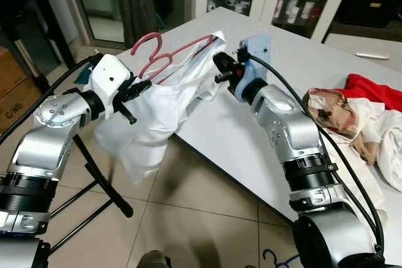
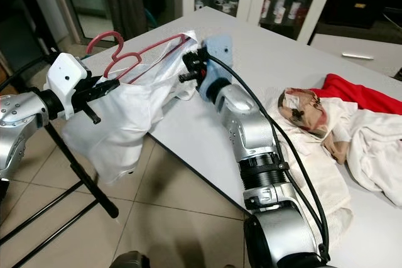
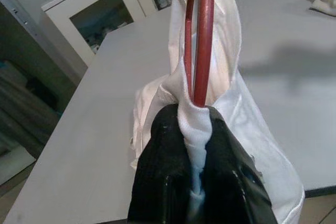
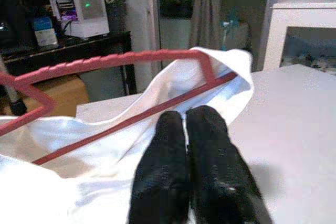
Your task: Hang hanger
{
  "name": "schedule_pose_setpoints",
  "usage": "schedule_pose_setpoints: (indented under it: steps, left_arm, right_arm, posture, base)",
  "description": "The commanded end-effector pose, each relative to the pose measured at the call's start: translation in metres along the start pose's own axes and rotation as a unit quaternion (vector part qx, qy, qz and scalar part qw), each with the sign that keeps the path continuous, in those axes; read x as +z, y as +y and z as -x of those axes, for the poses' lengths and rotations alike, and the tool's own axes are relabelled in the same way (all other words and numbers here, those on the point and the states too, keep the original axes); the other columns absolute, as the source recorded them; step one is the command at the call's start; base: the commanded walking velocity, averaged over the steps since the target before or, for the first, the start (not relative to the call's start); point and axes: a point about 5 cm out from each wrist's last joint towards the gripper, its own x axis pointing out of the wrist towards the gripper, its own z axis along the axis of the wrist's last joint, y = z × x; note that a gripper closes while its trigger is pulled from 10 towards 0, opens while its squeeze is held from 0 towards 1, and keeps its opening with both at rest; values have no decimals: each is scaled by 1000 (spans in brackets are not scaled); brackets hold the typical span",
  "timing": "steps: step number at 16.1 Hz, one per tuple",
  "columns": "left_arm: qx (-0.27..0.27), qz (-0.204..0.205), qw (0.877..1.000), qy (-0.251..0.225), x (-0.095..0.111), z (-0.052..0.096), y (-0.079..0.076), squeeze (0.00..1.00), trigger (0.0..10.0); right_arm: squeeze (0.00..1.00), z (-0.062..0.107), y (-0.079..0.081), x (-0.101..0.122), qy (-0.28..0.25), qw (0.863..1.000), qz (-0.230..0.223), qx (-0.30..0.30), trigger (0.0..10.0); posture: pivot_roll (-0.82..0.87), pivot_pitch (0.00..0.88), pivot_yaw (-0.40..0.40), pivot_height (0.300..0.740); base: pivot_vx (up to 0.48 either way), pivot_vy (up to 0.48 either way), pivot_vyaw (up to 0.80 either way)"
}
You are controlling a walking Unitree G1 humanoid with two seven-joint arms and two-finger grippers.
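left pincer (image 1: 139, 86) clamped on the white garment (image 1: 151, 120) where cloth bunches round the red hanger (image 1: 179, 51). right pincer (image 1: 221, 62) with fingers pressed together at the hanger's far end; i can't tell whether they pinch cloth. hanger's long axis runs between my two pincers, hook (image 2: 108, 42) up near the left one, so i judge the left arm leads. all of it is held in the air off the bench (image 1: 295, 61) corner, above a black rack leg (image 1: 103, 183).

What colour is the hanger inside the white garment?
Red, a dull pinkish red. The hanger shows best in the left eye view, its hook sticking out above the white garment.
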Motion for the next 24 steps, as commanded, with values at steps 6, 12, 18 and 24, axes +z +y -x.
schedule_pose_setpoints:
  steps: [6, 12, 18, 24]
  left_arm:
    - [-15, -17, 1000, -14, 9, 2, -3, 0, 0]
    - [-27, -17, 999, -12, 8, 5, -11, 0, 0]
    - [-32, -19, 999, -7, 5, 7, -16, 0, 0]
    - [-33, -18, 999, -9, 6, 6, -18, 0, 0]
  right_arm:
    - [1000, -6, -21, -5, 1, 996, 2, -85, 10000]
    - [0, -10, -43, -24, 31, 987, -61, -148, 10000]
    - [0, -7, -66, -7, -46, 964, -138, -221, 10000]
    - [1000, -13, -51, -9, -69, 967, -172, -175, 10000]
  posture:
    - [88, 0, 20, 740]
    - [104, 0, 6, 740]
    - [115, 0, 1, 740]
    - [112, 0, 0, 740]
  base:
    - [0, 0, 0]
    - [0, 0, 0]
    - [0, 0, 0]
    - [0, 0, 0]
